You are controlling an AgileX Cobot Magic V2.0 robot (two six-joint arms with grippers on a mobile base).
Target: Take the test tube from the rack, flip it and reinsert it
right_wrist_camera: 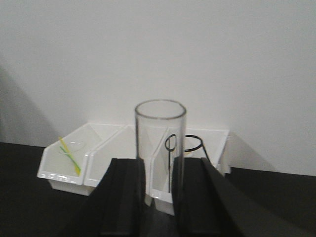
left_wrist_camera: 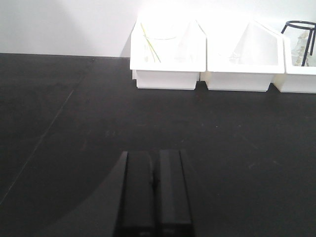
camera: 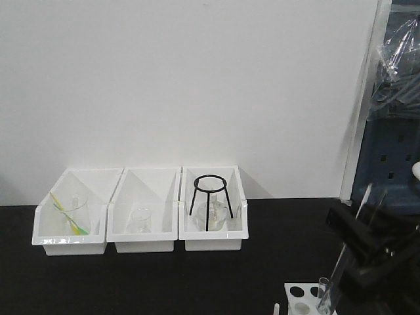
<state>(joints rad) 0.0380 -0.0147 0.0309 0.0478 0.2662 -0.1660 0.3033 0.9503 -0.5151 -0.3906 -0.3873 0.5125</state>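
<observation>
The clear glass test tube (right_wrist_camera: 160, 138) stands upright, open mouth up, between the fingers of my right gripper (right_wrist_camera: 159, 165), which is shut on it. In the front view the tube (camera: 324, 296) shows at the bottom right, over the right end of the white rack (camera: 298, 293). I cannot tell whether its lower end sits in a hole. My right gripper (camera: 357, 246) is just right of the rack. My left gripper (left_wrist_camera: 154, 157) is shut and empty, low over the black table, and is out of the front view.
Three white open-front bins (camera: 69, 246) (camera: 144, 246) (camera: 213, 244) stand in a row against the back wall. The right one holds a black tripod stand (camera: 210, 197), and small beakers sit in them. A blue shelf unit (camera: 394, 157) stands at the far right.
</observation>
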